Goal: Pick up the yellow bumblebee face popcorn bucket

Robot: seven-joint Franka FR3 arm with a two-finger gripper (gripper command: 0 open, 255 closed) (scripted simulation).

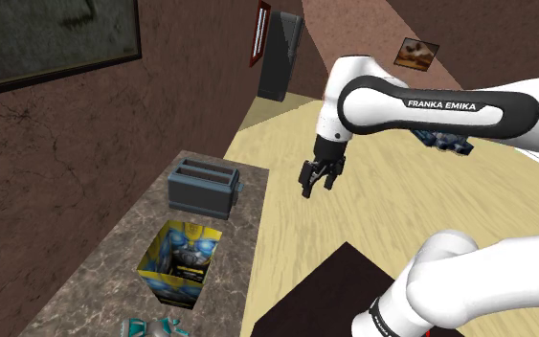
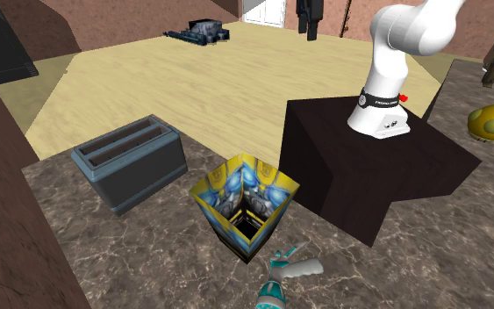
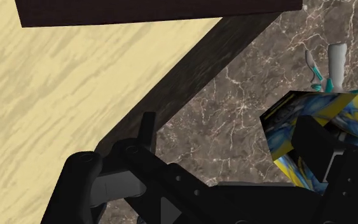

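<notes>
Shoulder view first: gripper (image 1: 316,189) hung over the pale floor, fingers spread and empty, well apart from the bumblebee bucket (image 1: 183,257). That bucket stood upright on the marble counter (image 1: 95,278), just beside a grey slotted box (image 1: 203,187). Second exterior view showed its top open, between the box and the dark stand (image 2: 368,167). Wrist view put it beyond one finger, not between them. I judged a straight descent over one wall best, keeping off the box.
</notes>
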